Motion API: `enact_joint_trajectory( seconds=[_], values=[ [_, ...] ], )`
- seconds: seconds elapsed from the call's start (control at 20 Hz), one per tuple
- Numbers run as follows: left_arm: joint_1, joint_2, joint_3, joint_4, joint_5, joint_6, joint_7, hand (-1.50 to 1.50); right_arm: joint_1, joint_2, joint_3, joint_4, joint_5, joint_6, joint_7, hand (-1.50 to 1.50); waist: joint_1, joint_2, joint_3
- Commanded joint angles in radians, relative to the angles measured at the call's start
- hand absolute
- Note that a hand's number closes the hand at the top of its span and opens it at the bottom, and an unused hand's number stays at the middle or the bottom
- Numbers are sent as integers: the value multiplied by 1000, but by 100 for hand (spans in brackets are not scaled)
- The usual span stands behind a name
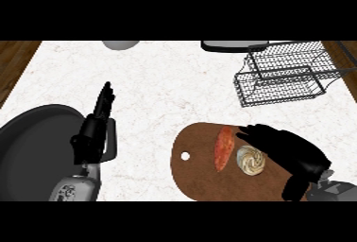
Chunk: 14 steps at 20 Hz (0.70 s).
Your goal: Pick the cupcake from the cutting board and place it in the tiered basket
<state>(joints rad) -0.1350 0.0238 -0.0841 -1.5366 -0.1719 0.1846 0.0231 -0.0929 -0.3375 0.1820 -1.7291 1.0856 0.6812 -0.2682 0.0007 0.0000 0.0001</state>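
Cupcake [250,159]: on the cutting board [202,175], right of centre, swirled top facing up, not yet lifted. Just left of it, an orange-red strip of food [224,147], lying lengthwise, close to or touching the cupcake's edge.

Right robot hand [289,150]: over the board's right part, fingers reaching past the cupcake's upper side, palm directly beside it on the right. Curled partway but not closed on the cupcake; no grasp visible. Contact between fingers and cupcake: cannot tell, dark hand hiding the near side.

Left robot hand [97,130]: released, fingers straight and pointing up, resting at the left above a dark round pan [35,146]. No part in the step.

Tiered basket [282,75]: wire, at the bench's [167,80] upper right, well apart from the board.

Likely step: closing round the cupcake.

Risks from here:
- Closing from the right only: cupcake pushed left into the orange-red strip instead of being gripped.
- Fingertips landing on the swirled top: topping crushed or smeared, grip lost on lift.
- Strip caught along with the cupcake and carried off the board.
- Transfer to the basket: hand or cupcake snagging on the wire rim of the tiers if brought in too low.
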Motion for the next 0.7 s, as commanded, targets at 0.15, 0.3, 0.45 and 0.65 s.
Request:
enact_joint_trajectory(
  seconds=[0.15, 0.3, 0.45, 0.65],
  values=[
    [7, 4, 5, -90, -4, -14, 79, 0, 46, 38, 14, -22, 25, -14, 1, -150, -1, -1, 0],
    [40, 1, 0, -79, -6, -22, 28, 0, 32, 67, 19, 49, 44, -71, -10, -150, 0, -1, 0],
    [-27, 2, 25, -8, -9, -22, 18, 0, -42, 54, -3, 162, 53, -102, -66, -150, 0, 0, 0],
    [-28, -23, -57, 52, -13, 67, 0, 0, 15, 85, 32, 205, 83, -164, -58, -150, -1, 1, 0]
  ],
)
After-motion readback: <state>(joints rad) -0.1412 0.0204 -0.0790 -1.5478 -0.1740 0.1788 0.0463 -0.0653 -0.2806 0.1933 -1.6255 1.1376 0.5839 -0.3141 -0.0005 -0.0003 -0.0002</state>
